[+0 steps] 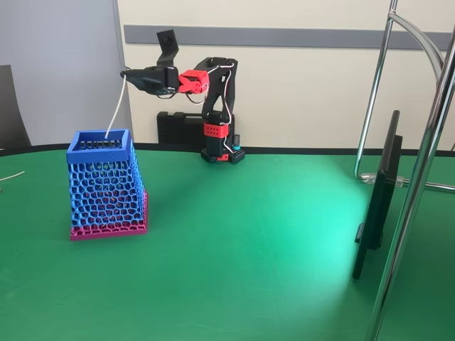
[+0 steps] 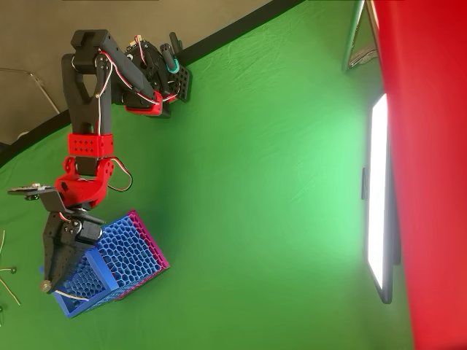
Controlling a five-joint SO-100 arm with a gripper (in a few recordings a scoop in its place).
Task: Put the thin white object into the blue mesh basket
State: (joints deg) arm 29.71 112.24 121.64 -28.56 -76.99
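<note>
Over the tabletop: green cloth tabletop [image 1: 249,270] carries everything; the arm's base stands at the far edge, the basket well to the left of it in the fixed view
Arm: black and red arm [image 1: 217,106] reaches out level toward the left of the fixed view, so that its end hangs above the basket's mouth
Blue mesh basket: blue mesh basket [image 1: 105,186] stands upright on its magenta base, square rim open to the top; in the wrist view [image 2: 109,266] the arm's end covers part of the opening
Tool: tool [image 1: 128,73] is closed on the upper end of the cord; in the wrist view [image 2: 49,281] the dark fingers lie together over the rim, with no gap to be seen between them
Thin white object: thin white object [image 1: 117,106] hangs from the tool in a gentle curve, its lower end just at or inside the rim of the basket; how far it reaches inside cannot be told
Handling, as judged: very light and limp, it bends under its own weight and will swing with any quick move; not fragile, but thin enough to slip from a loose pinch
Where to hold, as judged: near one end, as now, so the free length dangles straight down and can be fed into the opening
</note>
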